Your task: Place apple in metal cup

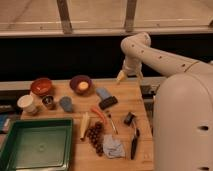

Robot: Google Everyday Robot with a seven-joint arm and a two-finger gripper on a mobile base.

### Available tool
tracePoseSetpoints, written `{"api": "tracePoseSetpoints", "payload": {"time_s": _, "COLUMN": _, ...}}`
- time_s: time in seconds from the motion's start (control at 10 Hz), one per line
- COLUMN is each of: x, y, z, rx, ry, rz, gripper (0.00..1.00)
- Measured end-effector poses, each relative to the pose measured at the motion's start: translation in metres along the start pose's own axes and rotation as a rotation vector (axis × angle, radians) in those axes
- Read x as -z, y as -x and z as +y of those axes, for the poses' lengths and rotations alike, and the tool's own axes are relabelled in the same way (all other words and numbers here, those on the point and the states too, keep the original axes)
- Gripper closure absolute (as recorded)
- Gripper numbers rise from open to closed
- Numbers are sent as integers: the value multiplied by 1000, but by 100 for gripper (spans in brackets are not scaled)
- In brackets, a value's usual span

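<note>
Wooden table (125,95), seen from the near side.

- The gripper (121,77) hangs over the far edge of the table, at about 1 o'clock from the table's middle. It points down with its jaws spread and nothing between them.
- The apple (82,86) sits inside a dark bowl (75,80), at 9 o'clock from the gripper and clear of it.
- The metal cup (48,102) stands upright at 8 o'clock from that bowl, apart from it. Its inside cannot be made out.
- A white cup (26,103) stands just beside the metal cup at 9 o'clock, and a grey-blue cup (66,104) stands near it at 3 o'clock.
- A red bowl (41,86) lies at 11 o'clock from the metal cup.
- A green tray (35,147) fills the near left corner, at 6 o'clock from the cups.
- Mid-table there is a corn cob (84,125), with a carrot (98,114) at its 1 o'clock.
- Dark grapes (95,137) lie at 5 o'clock of the cob, with a crumpled cloth (114,147) just beside them at 4 o'clock.
</note>
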Motion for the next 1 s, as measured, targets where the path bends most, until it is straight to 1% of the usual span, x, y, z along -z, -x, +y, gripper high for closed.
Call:
{"api": "tracePoseSetpoints", "payload": {"time_s": 0.2, "x": 0, "y": 0, "z": 0, "rx": 1, "ry": 0, "rz": 0, "gripper": 20}}
{"api": "tracePoseSetpoints", "payload": {"time_s": 0.3, "x": 2, "y": 1, "z": 1, "rx": 15, "ry": -4, "rz": -9, "gripper": 20}}
{"api": "tracePoseSetpoints", "payload": {"time_s": 0.5, "x": 13, "y": 12, "z": 11, "rx": 101, "ry": -15, "rz": -30, "gripper": 20}}
{"api": "tracePoseSetpoints", "payload": {"time_s": 0.7, "x": 16, "y": 32, "z": 46, "rx": 216, "ry": -7, "rz": -52, "gripper": 20}}
{"api": "tracePoseSetpoints", "payload": {"time_s": 0.8, "x": 17, "y": 44, "z": 73, "rx": 296, "ry": 1, "rz": -74, "gripper": 20}}
{"api": "tracePoseSetpoints", "payload": {"time_s": 0.9, "x": 18, "y": 52, "z": 92, "rx": 354, "ry": 12, "rz": -93, "gripper": 20}}
{"api": "tracePoseSetpoints", "payload": {"time_s": 1.0, "x": 21, "y": 58, "z": 111, "rx": 409, "ry": 32, "rz": -125, "gripper": 20}}
